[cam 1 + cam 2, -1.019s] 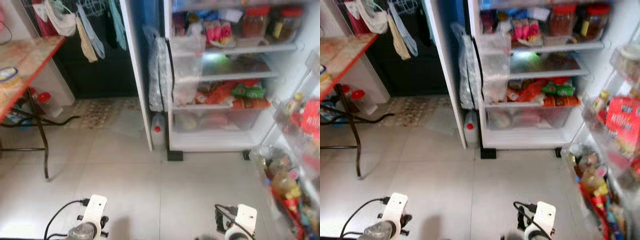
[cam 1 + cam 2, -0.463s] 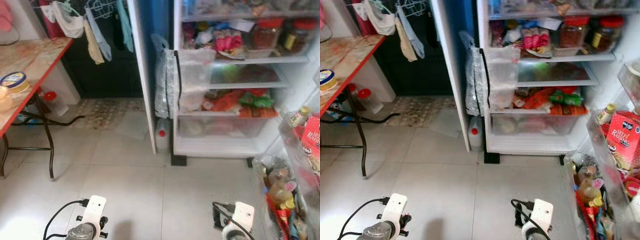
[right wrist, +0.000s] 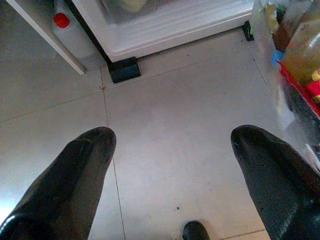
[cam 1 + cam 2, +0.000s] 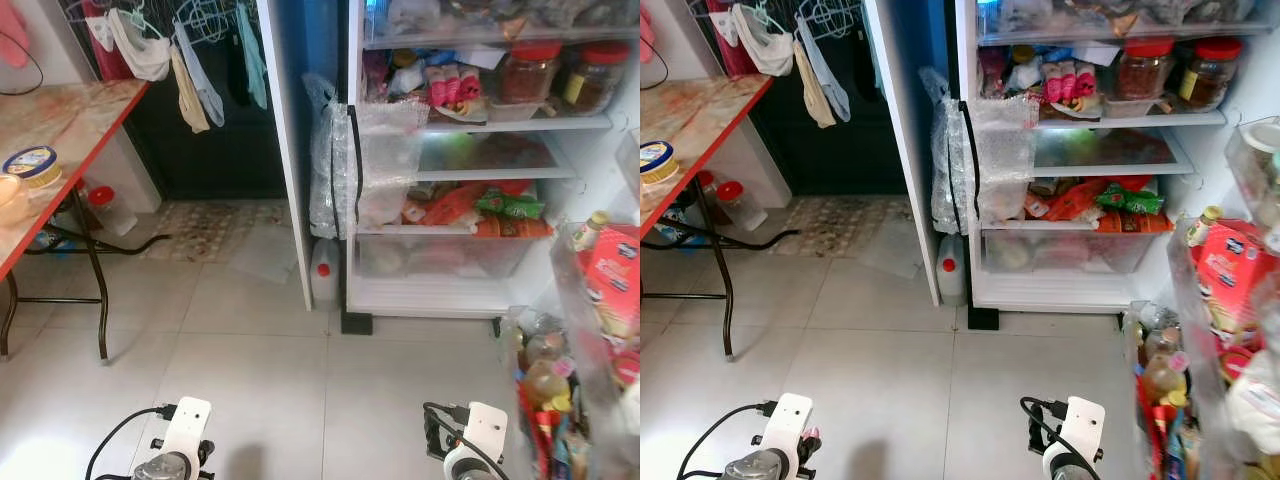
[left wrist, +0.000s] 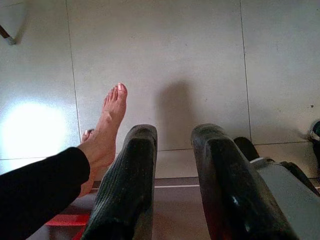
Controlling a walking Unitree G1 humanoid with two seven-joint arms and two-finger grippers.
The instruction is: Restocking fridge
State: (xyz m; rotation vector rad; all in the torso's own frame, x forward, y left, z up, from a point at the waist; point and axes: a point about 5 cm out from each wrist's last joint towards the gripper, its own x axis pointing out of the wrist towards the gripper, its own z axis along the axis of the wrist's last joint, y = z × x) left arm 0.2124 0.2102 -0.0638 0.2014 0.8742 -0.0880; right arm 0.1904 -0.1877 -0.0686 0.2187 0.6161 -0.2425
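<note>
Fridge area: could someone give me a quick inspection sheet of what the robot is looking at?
Surface: pale tiled floor.
Job's things: open fridge, shelves full; two red-lidded jars up top; door rack packed.
Clutter: white jug beside fridge; table with tubs; hanging clothes.
Grippers: left gripper slightly open, right gripper wide open, both empty.
Cables: black wires at wrists.
Surroundings: a person's bare foot.
</note>
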